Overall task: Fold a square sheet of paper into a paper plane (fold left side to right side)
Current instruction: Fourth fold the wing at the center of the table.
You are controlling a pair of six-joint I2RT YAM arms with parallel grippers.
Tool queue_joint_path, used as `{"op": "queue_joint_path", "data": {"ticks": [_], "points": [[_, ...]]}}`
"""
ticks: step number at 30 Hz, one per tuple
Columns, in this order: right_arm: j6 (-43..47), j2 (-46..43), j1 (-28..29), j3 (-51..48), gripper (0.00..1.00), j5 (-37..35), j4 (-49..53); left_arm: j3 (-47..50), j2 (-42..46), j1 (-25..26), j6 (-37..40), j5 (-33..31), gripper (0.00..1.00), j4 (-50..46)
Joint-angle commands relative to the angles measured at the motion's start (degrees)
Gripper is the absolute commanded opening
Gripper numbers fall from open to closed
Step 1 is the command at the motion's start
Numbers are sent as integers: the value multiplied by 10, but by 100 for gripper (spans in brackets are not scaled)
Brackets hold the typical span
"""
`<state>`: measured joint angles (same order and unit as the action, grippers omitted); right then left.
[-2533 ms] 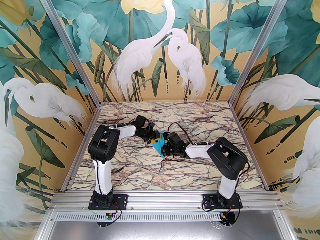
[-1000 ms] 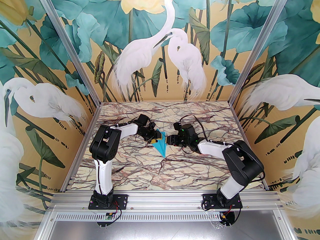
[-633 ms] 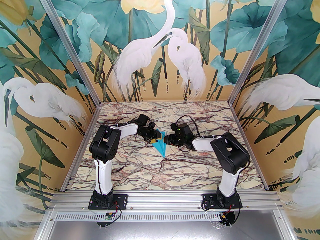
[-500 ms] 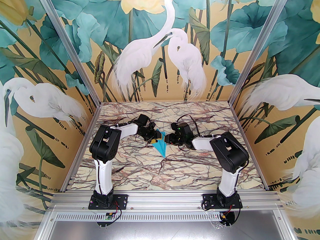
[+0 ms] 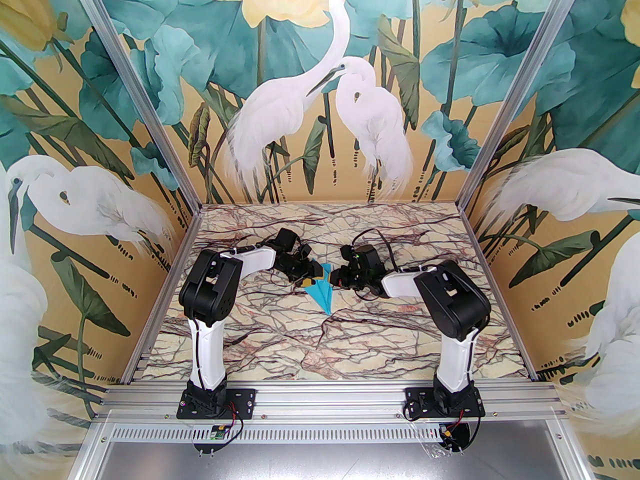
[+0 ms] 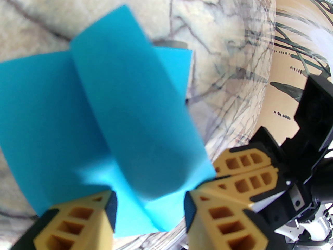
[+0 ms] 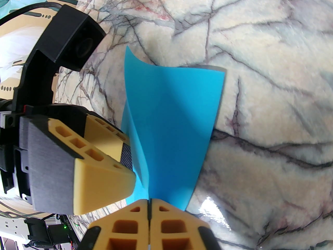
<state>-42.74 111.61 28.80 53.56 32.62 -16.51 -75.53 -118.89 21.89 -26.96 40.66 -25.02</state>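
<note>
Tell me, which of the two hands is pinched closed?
The right hand: its yellow fingers are pressed together on the blue paper, while the left hand has its fingers apart.

The paper plane [image 6: 125,118] is seen from 9 o'clock to centre, one flap raised. The left gripper [image 6: 149,204] is held parted at 6 o'clock; the right gripper [image 6: 223,175] is pressed together at 4 o'clock.

No legible text — no labels, no numbers

The turquoise-blue paper plane [image 5: 322,293], a slim dart, lies on the table [image 5: 350,348], tip nearward, one flap raised.
</note>
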Motion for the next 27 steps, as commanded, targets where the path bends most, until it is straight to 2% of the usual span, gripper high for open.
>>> {"op": "queue_joint_path", "data": {"ticks": [1, 18, 27], "points": [[13, 16, -1, 14, 5, -10, 21, 6, -20, 0, 1, -41, 51, -14], [24, 41, 0, 37, 5, -5, 34, 5, -22, 0, -1, -40, 51, -11], [35, 54, 1, 37, 5, -16, 76, 6, -21, 0, -4, -41, 51, -7]]}}
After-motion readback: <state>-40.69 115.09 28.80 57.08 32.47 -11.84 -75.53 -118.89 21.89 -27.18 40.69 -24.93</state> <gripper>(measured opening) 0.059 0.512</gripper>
